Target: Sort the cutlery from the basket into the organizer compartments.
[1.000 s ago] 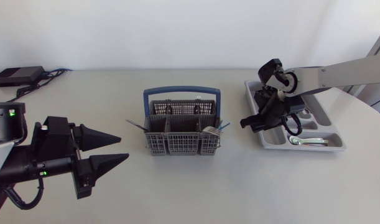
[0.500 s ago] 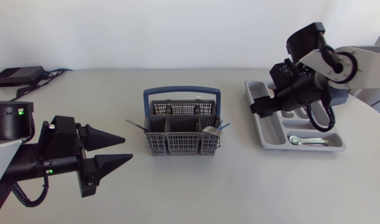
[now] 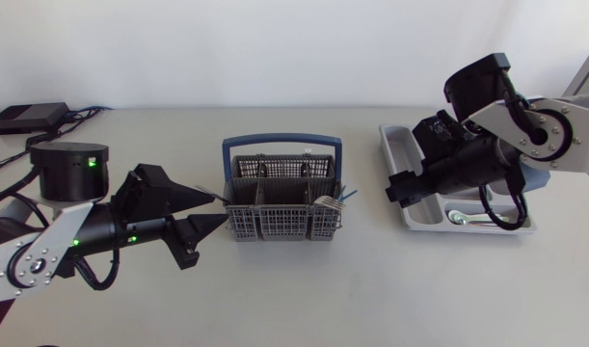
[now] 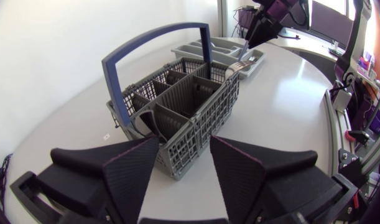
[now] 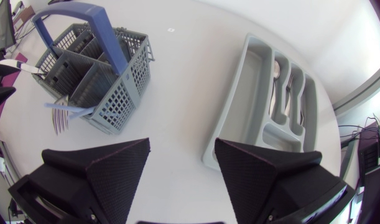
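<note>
The basket (image 3: 281,198) is sitting mid-bench (image 3: 294,289), with forks (image 3: 334,200) poking out of its right end and a knife (image 5: 18,65) jutting from its left end. The left fingers (image 4: 130,177) are hovering spread wide and gripping nothing, tips just beside the basket's left end. Off to the basket's right, the organizer (image 3: 407,145) is lying with a spoon (image 3: 472,219) in one of its compartments. The right fingers (image 5: 109,168) are hanging spread and empty too, between basket and organizer, nearer the organizer's edge.
</note>
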Available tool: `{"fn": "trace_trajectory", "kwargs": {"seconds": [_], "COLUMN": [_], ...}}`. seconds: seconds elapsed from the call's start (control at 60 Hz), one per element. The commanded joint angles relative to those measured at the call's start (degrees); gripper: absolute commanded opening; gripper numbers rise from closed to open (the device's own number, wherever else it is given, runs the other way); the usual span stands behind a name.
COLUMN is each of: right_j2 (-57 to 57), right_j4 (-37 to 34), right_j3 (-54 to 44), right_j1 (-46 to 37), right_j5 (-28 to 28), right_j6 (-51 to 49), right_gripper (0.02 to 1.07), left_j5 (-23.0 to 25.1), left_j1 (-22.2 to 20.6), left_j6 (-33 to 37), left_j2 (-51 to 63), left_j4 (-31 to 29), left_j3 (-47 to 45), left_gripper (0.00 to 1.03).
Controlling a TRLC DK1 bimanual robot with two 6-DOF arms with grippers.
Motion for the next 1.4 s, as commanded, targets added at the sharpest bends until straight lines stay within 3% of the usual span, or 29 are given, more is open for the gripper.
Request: {"fn": "trace_trajectory", "kwargs": {"seconds": [0.0, 0.133, 0.317, 0.367, 0.983, 1.383], "right_j2": [-0.13, -0.4, -0.31, -0.31, -1.98, -2.33], "right_j4": [0.91, 1.26, 2.05, 2.22, 3.19, 4.07], "right_j3": [-2.12, -2.91, -3.44, -3.61, -6.25, -7.22], "right_j1": [0.62, 0.62, 0.45, 0.45, -0.61, -0.78], "right_j5": [-0.51, -0.42, -0.42, -0.42, -0.42, -0.42], "right_j6": [-1.19, -1.63, -1.89, -1.98, -4.27, -5.23], "right_gripper": [0.79, 0.79, 0.79, 0.79, 0.79, 0.79], "left_j5": [-1.12, -1.92, -4.55, -5.08, -13.87, -19.76], "left_j1": [-0.47, -1.35, -4.16, -4.95, -12.07, -12.78], "left_j6": [-1.89, -2.59, -3.12, -3.12, -3.82, -2.06], "left_j2": [2.61, 4.72, 5.51, 6.12, 12.71, 8.76], "left_j4": [1.64, 1.73, 1.82, 1.82, 3.14, -0.99], "left_j3": [2.62, 4.03, 5.43, 5.96, 11.41, 10.53], "left_gripper": [0.44, 0.33, 0.33, 0.29, 0.28, 0.2]}}
